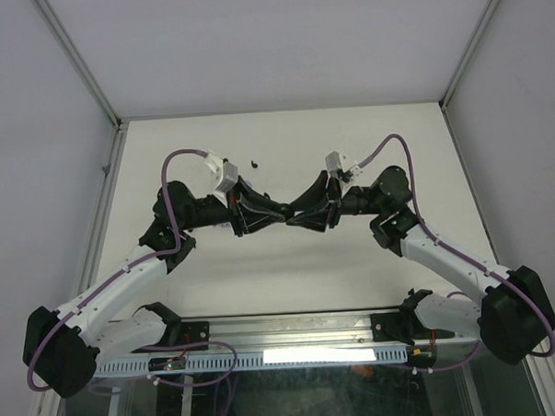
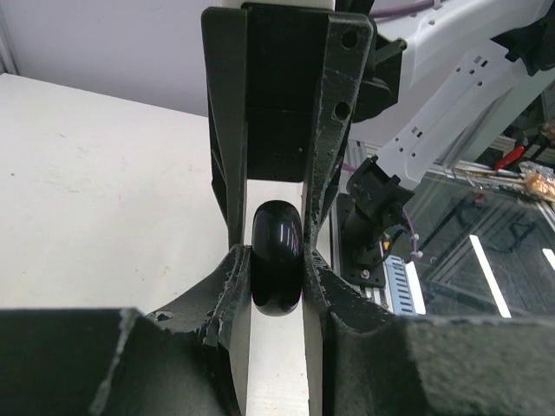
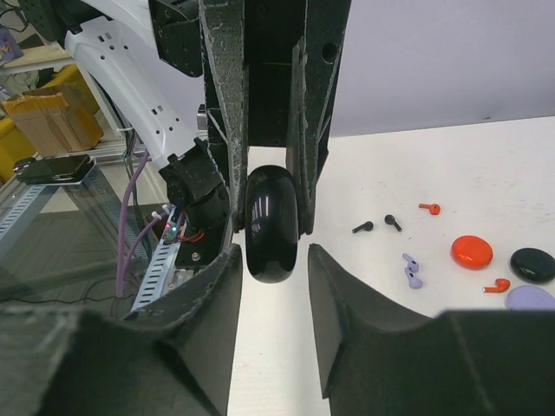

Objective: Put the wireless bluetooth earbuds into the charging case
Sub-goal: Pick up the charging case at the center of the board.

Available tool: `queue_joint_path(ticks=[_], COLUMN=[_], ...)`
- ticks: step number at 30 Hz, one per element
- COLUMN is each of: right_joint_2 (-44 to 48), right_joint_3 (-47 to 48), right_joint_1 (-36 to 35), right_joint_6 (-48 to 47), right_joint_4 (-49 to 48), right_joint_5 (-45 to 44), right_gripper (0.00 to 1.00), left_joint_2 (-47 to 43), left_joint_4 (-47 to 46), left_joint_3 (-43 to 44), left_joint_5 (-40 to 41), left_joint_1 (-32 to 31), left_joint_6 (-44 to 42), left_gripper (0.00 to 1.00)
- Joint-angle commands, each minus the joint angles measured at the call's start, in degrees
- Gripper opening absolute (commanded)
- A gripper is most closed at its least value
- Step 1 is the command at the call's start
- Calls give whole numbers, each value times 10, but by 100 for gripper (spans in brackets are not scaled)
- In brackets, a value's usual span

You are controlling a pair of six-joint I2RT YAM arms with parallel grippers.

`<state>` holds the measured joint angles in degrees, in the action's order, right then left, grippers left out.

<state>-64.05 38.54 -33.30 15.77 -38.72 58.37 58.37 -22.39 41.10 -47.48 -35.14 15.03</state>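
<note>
A glossy black charging case (image 2: 277, 269), closed and on edge, is clamped between my left gripper's (image 2: 277, 260) fingers above the table. My right gripper (image 3: 273, 260) faces it, open, its fingers flanking the same case (image 3: 273, 224) with small gaps on both sides. In the top view the two grippers meet at mid-table, left gripper (image 1: 274, 213) and right gripper (image 1: 303, 216), and the case is hidden between them. On the table lie two black earbuds (image 3: 362, 227), two red earbuds (image 3: 429, 208) and two pale purple earbuds (image 3: 410, 271). One small black bud (image 1: 254, 162) shows in the top view.
A red round case (image 3: 471, 251), a second black case (image 3: 532, 264) and a pale purple case (image 3: 529, 297) lie on the white table beyond the buds. Metal frame posts and grey walls bound the table; the rail with wiring (image 1: 266, 356) runs along the near edge.
</note>
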Motion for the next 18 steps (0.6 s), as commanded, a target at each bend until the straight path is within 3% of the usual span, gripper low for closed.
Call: queue_joint_path(ticks=[1,18], right_joint_2=[-3,-31], right_joint_3=[-3,-15], right_joint_1=[1,1], right_joint_6=[15,86], right_joint_4=[-54,-164], right_joint_5=[-13,-35], right_gripper=[41,42], left_joint_2=[-8,9], left_joint_4=[-56,-79], left_joint_3=[18,4], left_joint_5=[19,26], left_joint_1=[2,-1], left_joint_6=[29,28], left_gripper=[1,2])
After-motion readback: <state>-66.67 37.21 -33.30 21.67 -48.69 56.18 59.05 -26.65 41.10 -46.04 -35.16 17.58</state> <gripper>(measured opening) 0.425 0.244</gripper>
